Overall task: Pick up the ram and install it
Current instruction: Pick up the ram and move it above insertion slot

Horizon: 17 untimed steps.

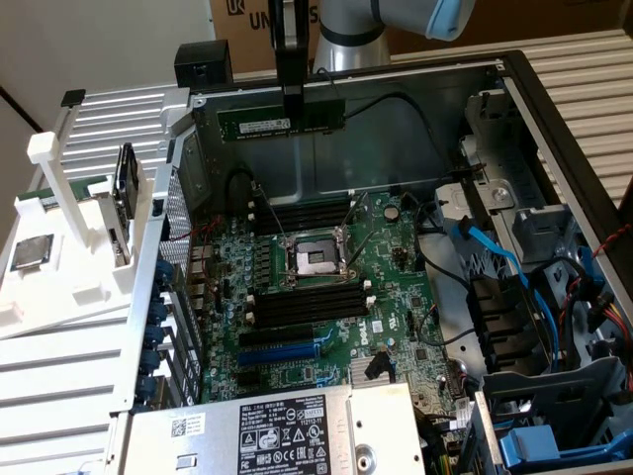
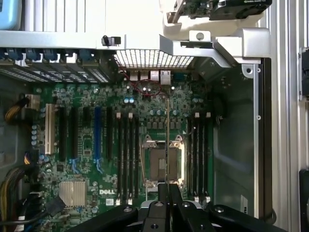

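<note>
**White ribbed bench, open case: ram pinched above the board**

White ribbed bench [image 1: 59, 366] carries an open case [image 1: 554, 109] lying on its side, with a cardboard box [image 1: 247, 20] behind it. In the exterior view the arm comes down at the far side of the case. Its gripper [image 1: 293, 107] has both fingers pressed onto the ram [image 1: 247, 124], pinching it near the middle. The green stick hangs level and lengthwise, in the air in front of the far wall of the case, above the motherboard [image 1: 326, 327] and clear of it. Below it lie the socket [image 1: 315, 259] and the black slots [image 1: 297, 302]. A white rack [image 1: 59, 188] stands outside the case on the exterior view's left, and a labelled power supply [image 1: 287, 435] sits at the near edge.

In the wrist view the gripper [image 2: 169, 191] looks straight down at the board. The ram [image 2: 167, 140] shows edge-on as a thin line running out from between the closed fingers, over the socket [image 2: 161, 162]. Long slots [image 2: 126, 154] run parallel to it on both sides, and a finned heatsink [image 2: 73, 193] sits further off.
</note>
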Each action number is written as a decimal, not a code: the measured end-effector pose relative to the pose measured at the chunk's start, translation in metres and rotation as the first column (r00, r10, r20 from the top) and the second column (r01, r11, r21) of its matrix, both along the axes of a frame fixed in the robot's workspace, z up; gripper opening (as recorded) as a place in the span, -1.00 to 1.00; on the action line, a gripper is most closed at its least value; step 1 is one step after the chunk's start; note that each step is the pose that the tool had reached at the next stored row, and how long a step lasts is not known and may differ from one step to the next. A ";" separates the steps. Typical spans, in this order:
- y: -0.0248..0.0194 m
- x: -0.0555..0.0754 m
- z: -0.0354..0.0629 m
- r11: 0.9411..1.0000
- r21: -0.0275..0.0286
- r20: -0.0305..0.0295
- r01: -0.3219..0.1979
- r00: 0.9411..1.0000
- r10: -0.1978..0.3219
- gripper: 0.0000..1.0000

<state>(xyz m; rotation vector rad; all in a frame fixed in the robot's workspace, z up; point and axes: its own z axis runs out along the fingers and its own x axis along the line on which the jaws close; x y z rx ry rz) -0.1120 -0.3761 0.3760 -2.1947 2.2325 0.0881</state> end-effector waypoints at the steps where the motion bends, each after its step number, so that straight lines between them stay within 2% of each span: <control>1: -0.0007 0.000 -0.0019 1.000 0.002 0.000 0.000 1.000 0.000 -0.74; 3: -0.0029 0.000 -0.0056 1.000 0.004 0.000 0.000 1.000 0.000 -0.74; 7: -0.0079 0.000 -0.0148 1.000 0.006 0.000 0.000 1.000 0.000 -0.74; 10: -0.0087 0.003 -0.0192 1.000 0.006 -0.004 0.000 1.000 0.000 -0.74; 12: -0.0115 0.004 -0.0222 1.000 0.009 -0.005 0.000 1.000 0.000 -0.74; 14: -0.0142 0.005 -0.0248 1.000 0.015 -0.006 0.000 1.000 0.000 -0.74; 15: -0.0214 0.006 -0.0261 1.000 0.029 -0.007 0.000 1.000 0.000 -0.74; 16: -0.0245 0.006 -0.0263 0.999 0.036 -0.007 0.000 1.000 0.000 -0.74; 17: -0.0292 0.007 -0.0266 0.999 0.045 -0.007 0.000 1.000 0.000 -0.74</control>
